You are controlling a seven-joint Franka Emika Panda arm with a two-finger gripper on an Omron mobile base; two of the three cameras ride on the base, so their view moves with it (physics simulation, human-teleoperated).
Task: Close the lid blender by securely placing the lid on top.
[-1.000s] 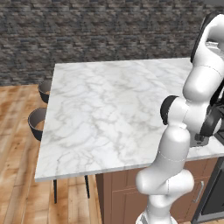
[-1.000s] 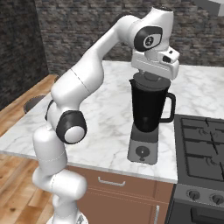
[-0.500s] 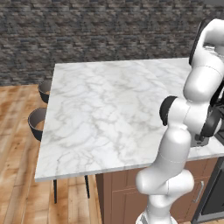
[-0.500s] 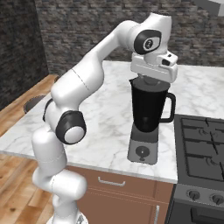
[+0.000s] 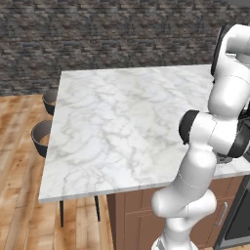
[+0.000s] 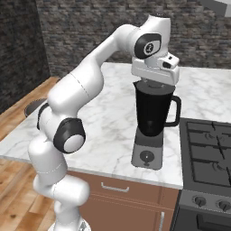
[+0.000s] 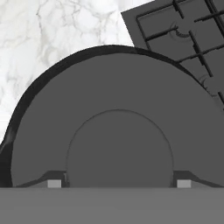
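The flat round dark-grey lid (image 7: 118, 131), with a raised disc at its middle, lies on the rim of the tall black tapered blender (image 6: 153, 122), one jar on a squat grey base with a round black knob. The two-finger gripper (image 7: 119, 183) has its dark tips spread to either side of that raised disc; whether they pinch it I cannot tell. Veined white marble counter (image 5: 127, 127), black stove grate (image 6: 210, 151) and two dark round stools (image 5: 41, 136) surround it.
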